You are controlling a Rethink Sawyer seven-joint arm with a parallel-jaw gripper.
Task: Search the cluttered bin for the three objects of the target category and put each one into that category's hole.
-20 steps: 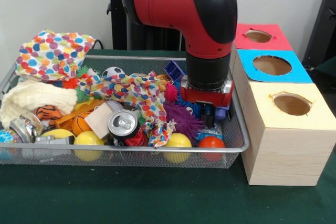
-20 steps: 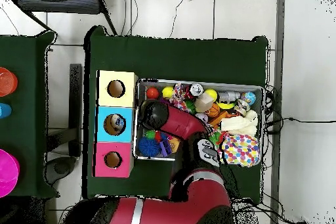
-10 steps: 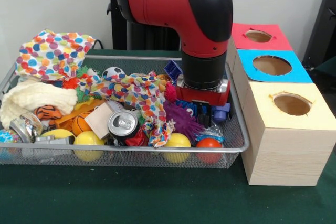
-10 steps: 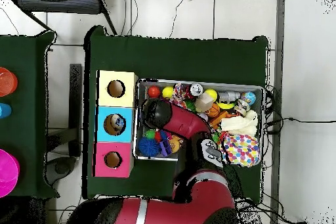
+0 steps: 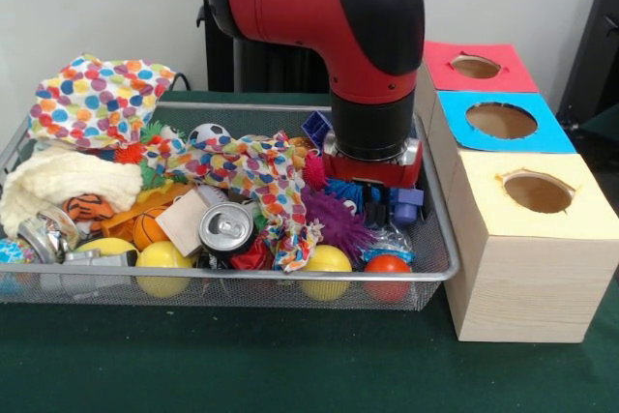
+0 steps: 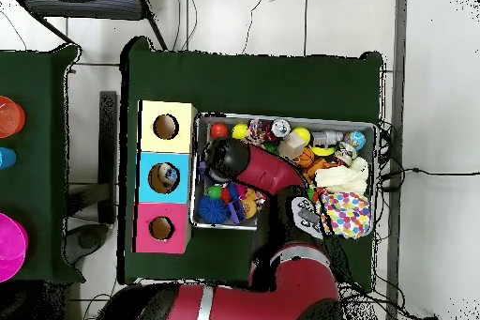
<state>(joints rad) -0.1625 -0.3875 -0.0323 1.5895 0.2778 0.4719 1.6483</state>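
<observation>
Front view: tool [image 5: 379, 208] sunk beside soft purple spiky rubber ball [image 5: 334, 220]; finger state unclear. It looks light, squashy; pinch its middle.

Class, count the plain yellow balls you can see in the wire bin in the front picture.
2. One yellow ball lies against the bin's near wall at the left, below the soda can; the other sits beside the orange-red ball. The clutter may hide more.
</observation>
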